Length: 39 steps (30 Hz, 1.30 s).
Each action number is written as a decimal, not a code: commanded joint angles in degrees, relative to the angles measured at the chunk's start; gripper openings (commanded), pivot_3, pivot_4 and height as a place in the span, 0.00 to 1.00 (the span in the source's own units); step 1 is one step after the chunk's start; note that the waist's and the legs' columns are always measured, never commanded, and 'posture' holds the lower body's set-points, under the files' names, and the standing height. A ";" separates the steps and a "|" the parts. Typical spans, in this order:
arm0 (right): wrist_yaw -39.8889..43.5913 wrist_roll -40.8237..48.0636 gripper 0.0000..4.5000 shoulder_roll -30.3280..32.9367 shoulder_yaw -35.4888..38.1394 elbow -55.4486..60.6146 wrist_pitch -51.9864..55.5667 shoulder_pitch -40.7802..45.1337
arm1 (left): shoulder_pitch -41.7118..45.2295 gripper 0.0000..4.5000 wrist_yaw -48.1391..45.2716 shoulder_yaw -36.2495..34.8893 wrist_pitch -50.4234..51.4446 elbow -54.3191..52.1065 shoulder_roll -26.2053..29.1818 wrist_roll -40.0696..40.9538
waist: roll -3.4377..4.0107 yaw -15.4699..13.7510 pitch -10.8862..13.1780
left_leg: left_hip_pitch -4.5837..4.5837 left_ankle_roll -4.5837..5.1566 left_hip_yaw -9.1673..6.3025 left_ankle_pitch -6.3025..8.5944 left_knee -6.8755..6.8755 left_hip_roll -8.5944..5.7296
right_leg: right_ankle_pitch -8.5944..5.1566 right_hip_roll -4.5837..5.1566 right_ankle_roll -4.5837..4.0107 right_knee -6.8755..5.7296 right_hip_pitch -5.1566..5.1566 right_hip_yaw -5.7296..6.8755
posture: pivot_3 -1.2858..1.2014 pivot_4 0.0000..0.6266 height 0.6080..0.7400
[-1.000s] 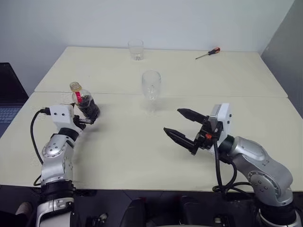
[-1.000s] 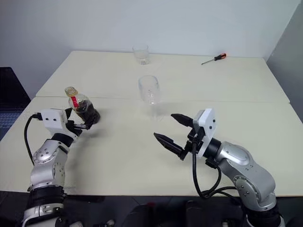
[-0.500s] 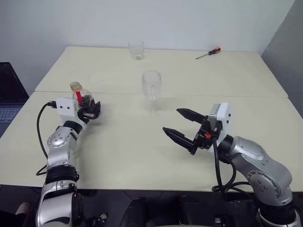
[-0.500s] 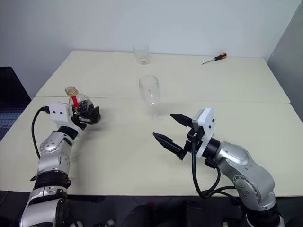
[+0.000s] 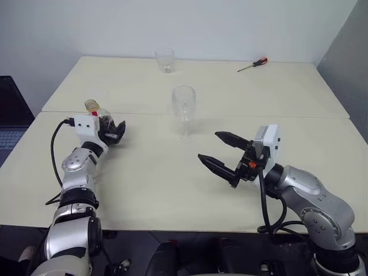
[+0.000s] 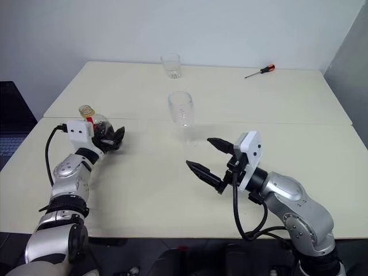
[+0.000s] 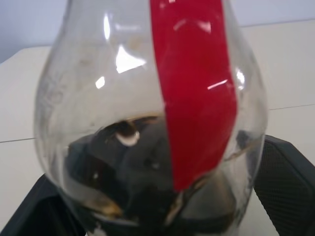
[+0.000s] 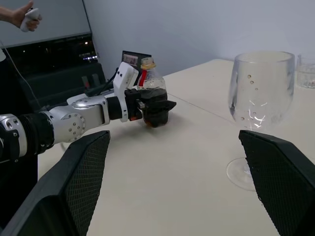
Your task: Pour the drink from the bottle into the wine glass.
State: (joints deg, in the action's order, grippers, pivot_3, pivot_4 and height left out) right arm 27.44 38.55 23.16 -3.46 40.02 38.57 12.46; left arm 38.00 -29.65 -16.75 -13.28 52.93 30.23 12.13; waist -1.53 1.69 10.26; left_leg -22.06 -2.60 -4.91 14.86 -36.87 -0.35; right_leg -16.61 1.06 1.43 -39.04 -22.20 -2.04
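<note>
The bottle (image 6: pixel 101 123), small and clear with a red label and a yellow cap, stands upright at the table's left. The dark drink (image 7: pixel 138 196) fills its lower part. My left gripper (image 5: pixel 114 131) reaches in level, and its fingers (image 7: pixel 288 182) stand open on both sides of the bottle's belly (image 8: pixel 150 88). The wine glass (image 5: pixel 184 103) stands empty near the table's middle, well to the right of the bottle. My right gripper (image 5: pixel 209 146) hovers open in front of the wine glass (image 8: pixel 261 93), holding nothing.
A short clear tumbler (image 5: pixel 165 60) and a red-handled screwdriver (image 5: pixel 253 64) lie on the far table. A seam (image 5: pixel 259 117) runs between the two tables. A laptop (image 5: pixel 10 115) sits off the left edge. A person's hand (image 8: pixel 23 14) shows beyond the bottle.
My left gripper has slid forward around the bottle and its fingers are still open. The bottle, the wine glass and my right arm have stayed put.
</note>
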 commanded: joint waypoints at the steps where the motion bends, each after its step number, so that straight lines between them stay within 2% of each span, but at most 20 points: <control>1: -0.15 0.85 1.00 0.04 0.37 1.02 -0.27 0.75 | 2.08 0.72 -0.96 -0.54 -2.14 0.75 1.68 0.10 | 0.00 0.00 0.00 | 0.00 0.00 0.01 0.00 0.00 0.00 | 0.00 0.00 0.00 0.00 0.00 0.00 | 0.52 0.24 1.00; 5: -0.13 0.75 1.00 -0.04 0.28 0.59 -0.34 1.15 | 2.86 0.45 -1.10 -0.54 -2.87 2.22 1.97 0.02 | -0.01 0.01 0.00 | -0.01 0.00 0.01 0.00 -0.01 0.00 | 0.00 0.00 0.00 0.00 -0.01 0.00 | 0.52 0.24 1.00; 7: -0.07 0.74 1.00 -0.02 0.30 0.40 -0.39 1.36 | 3.12 0.36 -1.15 -0.63 -3.08 2.70 2.22 0.02 | -0.01 0.01 0.00 | -0.01 0.00 0.00 0.00 -0.01 0.00 | 0.00 0.00 0.00 0.00 -0.01 0.00 | 0.52 0.24 1.00; 10: 0.06 0.62 1.00 -0.01 0.29 0.01 -0.53 1.67 | 3.48 0.28 -1.16 -0.48 -3.20 3.13 2.61 -0.17 | -0.01 0.03 0.00 | -0.01 0.00 0.00 0.00 -0.01 0.00 | 0.00 0.00 0.01 0.00 -0.02 0.00 | 0.52 0.24 1.00; 15: -0.39 0.59 1.00 -0.63 0.41 -1.45 -0.48 3.63 | 7.20 0.26 -0.62 2.09 -2.00 4.07 4.98 -3.35 | -0.08 0.04 0.04 | -0.05 0.00 0.01 0.00 -0.03 0.00 | 0.01 -0.01 0.00 -0.02 -0.05 0.02 | 0.52 0.24 1.00; 21: -0.77 0.47 1.00 -1.76 0.32 -3.22 -0.45 6.43 | 16.51 0.26 -3.15 6.71 -2.31 7.10 7.05 -8.04 | -0.12 -0.13 0.04 | -0.45 0.00 -0.13 -0.01 -0.17 -0.08 | 0.01 -0.05 0.00 0.01 -0.16 0.40 | 0.52 0.24 1.00; 31: -2.99 -2.60 1.00 -1.99 1.14 -7.64 -1.04 10.80 | 27.23 0.26 -10.45 15.11 -8.97 11.62 5.40 -15.09 | -0.12 0.12 0.04 | -0.77 0.03 -0.10 -0.04 -0.19 -0.14 | 0.02 -0.09 -0.01 -0.10 -0.50 0.40 | 0.52 0.24 1.00; 39: -2.79 -7.65 1.00 -1.15 -0.26 -10.98 -1.89 13.12 | 34.49 0.26 -11.46 19.77 -14.00 16.65 4.43 -20.73 | -0.13 0.23 0.04 | -1.03 0.03 0.23 -0.05 -0.18 -0.15 | 0.02 -0.11 -0.01 -0.34 -1.05 0.10 | 0.52 0.24 1.00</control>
State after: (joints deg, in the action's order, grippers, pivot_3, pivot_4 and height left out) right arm 24.77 31.56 22.03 -3.67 27.99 38.04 24.04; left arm 69.75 -41.37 3.05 -24.97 70.03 33.87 -7.95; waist -1.66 1.92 10.30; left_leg -23.08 -2.58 -4.63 14.81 -37.05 -0.50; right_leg -16.59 0.95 1.42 -39.41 -23.28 -2.00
